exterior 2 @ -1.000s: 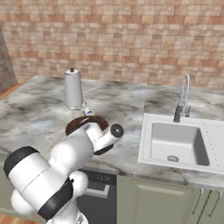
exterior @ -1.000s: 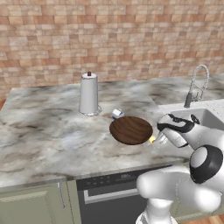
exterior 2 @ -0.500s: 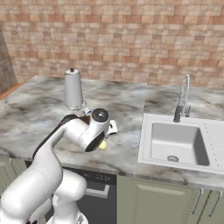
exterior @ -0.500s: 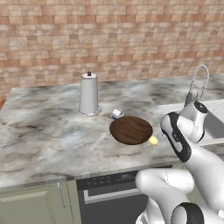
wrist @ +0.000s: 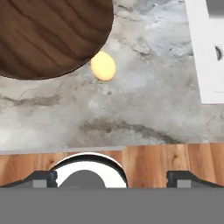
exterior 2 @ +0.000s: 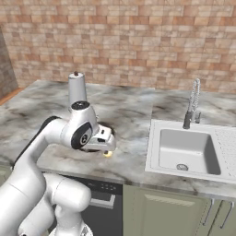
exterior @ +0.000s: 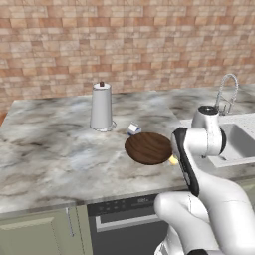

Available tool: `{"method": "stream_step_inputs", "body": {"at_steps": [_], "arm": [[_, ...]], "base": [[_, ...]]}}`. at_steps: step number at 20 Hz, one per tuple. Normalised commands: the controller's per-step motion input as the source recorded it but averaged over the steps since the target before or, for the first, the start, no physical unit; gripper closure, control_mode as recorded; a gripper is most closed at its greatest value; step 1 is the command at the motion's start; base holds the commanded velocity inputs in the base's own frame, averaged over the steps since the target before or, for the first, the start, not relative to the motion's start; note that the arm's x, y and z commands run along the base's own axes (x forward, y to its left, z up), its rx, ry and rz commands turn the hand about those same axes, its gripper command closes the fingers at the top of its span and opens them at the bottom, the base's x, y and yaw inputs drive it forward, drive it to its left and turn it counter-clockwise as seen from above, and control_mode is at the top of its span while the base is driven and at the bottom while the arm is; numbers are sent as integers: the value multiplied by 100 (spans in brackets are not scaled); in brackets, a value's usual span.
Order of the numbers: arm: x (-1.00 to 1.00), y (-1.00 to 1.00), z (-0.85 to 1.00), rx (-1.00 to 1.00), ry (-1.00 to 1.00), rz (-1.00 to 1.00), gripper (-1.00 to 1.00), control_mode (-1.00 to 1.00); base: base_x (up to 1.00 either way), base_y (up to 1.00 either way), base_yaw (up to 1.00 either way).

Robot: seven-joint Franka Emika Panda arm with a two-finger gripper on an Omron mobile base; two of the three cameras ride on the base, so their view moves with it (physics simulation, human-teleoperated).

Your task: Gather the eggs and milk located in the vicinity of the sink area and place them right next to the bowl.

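On the marble counter [exterior: 55, 149], one paper towel holder [exterior: 101, 106] with a dark knob stands at about 10 o'clock from the single wooden bowl [exterior: 148, 148], well apart from it. One milk carton [exterior: 133, 129] sits just beside the bowl's rim at about 11 o'clock, between paper towel holder and bowl. One egg [wrist: 103, 66] lies on the counter just beside the bowl, at its 4 o'clock in the left base view, where the arm's dark-edged link partly covers it [exterior: 173, 160]; in the hand view it rests free at the rim, with bare marble all round its other sides. One sink [exterior 2: 188, 150] lies off at the bowl's 3 o'clock, with one chrome spring faucet [exterior 2: 192, 103] behind the basin and a ribbed drainboard [exterior 2: 226, 144] on its far side. Seen from the right base camera, the arm's wrist blocks most of the bowl, and the egg [exterior 2: 108, 154] peeps out just below the gripper [exterior 2: 109, 140]. The gripper [wrist: 112, 178] hangs over the counter's front edge, its two tips spread wide with nothing between them, clear of egg and bowl. Below the counter sit one dark dishwasher front [exterior: 124, 224] and pale green cabinet doors [exterior 2: 152, 214].
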Motion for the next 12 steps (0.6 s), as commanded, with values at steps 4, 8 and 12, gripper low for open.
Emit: {"method": "stream_step_inputs", "body": {"at_steps": [4,8,12], "arm": [[-52,1,34,0,24,-51,-100,-100],[-47,4,50,0,6,-51,-100,-100],[-25,20,19,0,-3,-12,-100,-100]], "base": [[0,0,0],[0,0,0],[0,0,0]]}}
